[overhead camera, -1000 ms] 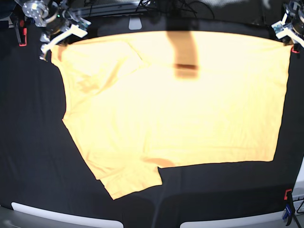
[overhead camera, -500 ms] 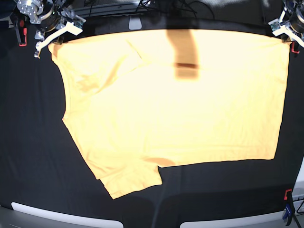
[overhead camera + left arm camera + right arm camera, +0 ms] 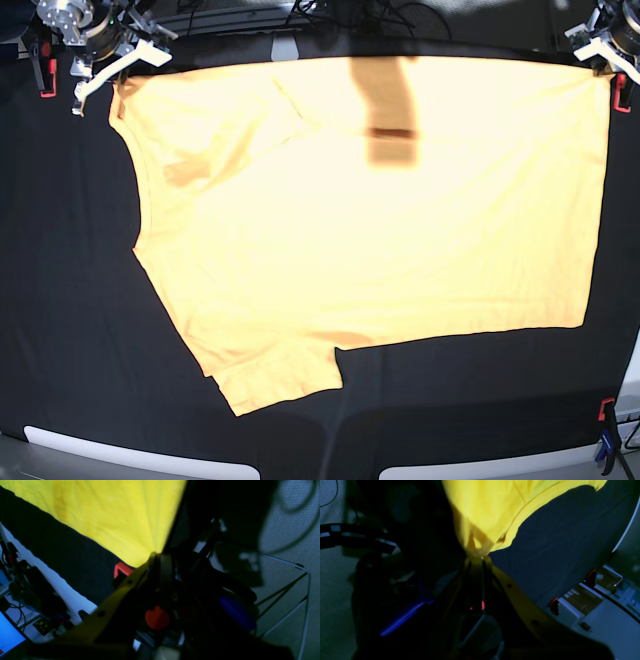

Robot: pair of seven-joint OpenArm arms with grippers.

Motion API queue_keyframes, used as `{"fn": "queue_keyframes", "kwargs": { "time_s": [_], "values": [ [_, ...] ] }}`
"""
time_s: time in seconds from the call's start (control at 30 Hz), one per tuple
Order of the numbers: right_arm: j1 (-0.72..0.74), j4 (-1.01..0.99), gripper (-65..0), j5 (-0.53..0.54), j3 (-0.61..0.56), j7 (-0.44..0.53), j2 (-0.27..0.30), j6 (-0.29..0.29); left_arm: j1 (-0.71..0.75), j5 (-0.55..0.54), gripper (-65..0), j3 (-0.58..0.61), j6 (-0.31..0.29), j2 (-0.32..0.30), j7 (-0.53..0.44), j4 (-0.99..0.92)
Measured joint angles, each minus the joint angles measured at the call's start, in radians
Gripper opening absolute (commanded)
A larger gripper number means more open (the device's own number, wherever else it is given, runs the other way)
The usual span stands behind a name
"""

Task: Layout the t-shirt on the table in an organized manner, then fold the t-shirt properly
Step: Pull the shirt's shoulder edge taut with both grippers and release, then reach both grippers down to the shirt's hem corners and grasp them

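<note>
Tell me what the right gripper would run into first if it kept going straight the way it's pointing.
The right gripper is shut on the t-shirt, so the shirt cloth comes first. Beyond that lies the black table, though depth is unclear.

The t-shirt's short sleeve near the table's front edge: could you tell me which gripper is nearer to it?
Right. The right gripper pinches the t-shirt corner on the sleeve's side; the left gripper holds the opposite far corner.
</note>
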Motion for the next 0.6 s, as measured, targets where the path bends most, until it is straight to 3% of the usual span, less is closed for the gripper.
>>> {"fn": "queue_keyframes", "kwargs": {
  "time_s": [0.6],
  "values": [
    [-0.078,0.021,-65.0,-0.004,0.002,-0.008,0.003,0.004,0.000,0.000,-65.0,0.000,0.000,0.000,0.018,0.000]
  ]
}}
